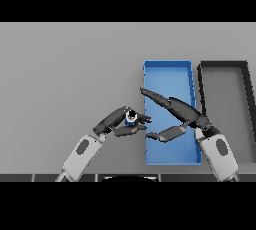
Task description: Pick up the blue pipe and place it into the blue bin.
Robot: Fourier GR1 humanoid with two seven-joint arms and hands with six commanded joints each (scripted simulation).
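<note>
Left hand (pixel 120 120) curled round blue pipe (pixel 131 118), just beside blue bin (pixel 167 65). Right hand (pixel 175 109) open, holding nothing, over bin. Pipe looks small, light, rigid; grip mid-body.

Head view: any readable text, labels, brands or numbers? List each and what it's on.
None can be read in this view.
Blue bin: plain walls, no marking.
Dark bin: no marking.
Blue pipe in the left robot hand: no label visible.
Right robot hand: no lettering.
Grey table: bare surface, no signs.
</note>
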